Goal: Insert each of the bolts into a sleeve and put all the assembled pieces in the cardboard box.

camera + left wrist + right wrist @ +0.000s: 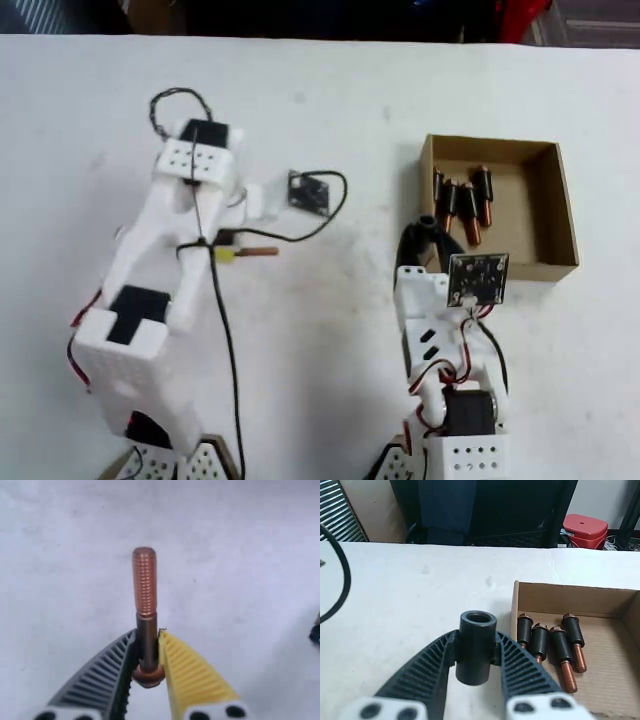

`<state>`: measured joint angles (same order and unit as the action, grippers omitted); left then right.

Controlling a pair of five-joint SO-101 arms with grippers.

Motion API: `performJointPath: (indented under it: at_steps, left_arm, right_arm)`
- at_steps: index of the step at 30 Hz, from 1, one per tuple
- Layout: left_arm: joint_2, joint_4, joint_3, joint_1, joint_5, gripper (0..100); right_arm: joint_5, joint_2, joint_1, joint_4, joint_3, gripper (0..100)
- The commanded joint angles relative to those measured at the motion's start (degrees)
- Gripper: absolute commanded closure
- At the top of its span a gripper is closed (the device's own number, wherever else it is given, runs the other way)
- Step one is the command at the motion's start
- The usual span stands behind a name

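Left pincer point(147, 636), right pincer point(476, 639), both clenched

White table point(330, 350). Brown cardboard box point(562, 210) sits flat on it, on right side. Two robot arms stand on near edge.

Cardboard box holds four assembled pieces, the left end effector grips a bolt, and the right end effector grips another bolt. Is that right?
Not quite. The right end effector grips a black sleeve instead, as the right wrist view shows. The rest stands: the cardboard box holds four assembled pieces and the left end effector grips a bolt.
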<state>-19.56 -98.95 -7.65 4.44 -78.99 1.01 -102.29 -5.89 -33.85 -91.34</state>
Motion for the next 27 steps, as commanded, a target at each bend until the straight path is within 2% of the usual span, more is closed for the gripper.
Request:
performJointPath:
  at_steps: [1,5,11,18,27]
  left_arm:
    - [3.8,5.6,0.6,-2.6,-8.4,98]
    - [3.8,14.2,6.2,-2.8,-11.8,98]
    - [3.7,22.3,13.6,-1.9,-12.1,97]
    - [3.7,27.4,18.3,-1.7,-12.0,97]
    - [3.7,27.2,21.8,0.1,-12.1,97]
  right_arm:
    - [-0.3,-0.7,0.7,1.3,0.7,98.1]
    - [-0.3,-0.7,0.7,1.3,0.7,98.1]
    - [-0.3,-0.7,0.7,1.3,0.7,98.1]
    - [-0.3,-0.7,0.7,1.3,0.7,98.1]
    - [-0.3,-0.7,0.7,1.3,0.7,98.1]
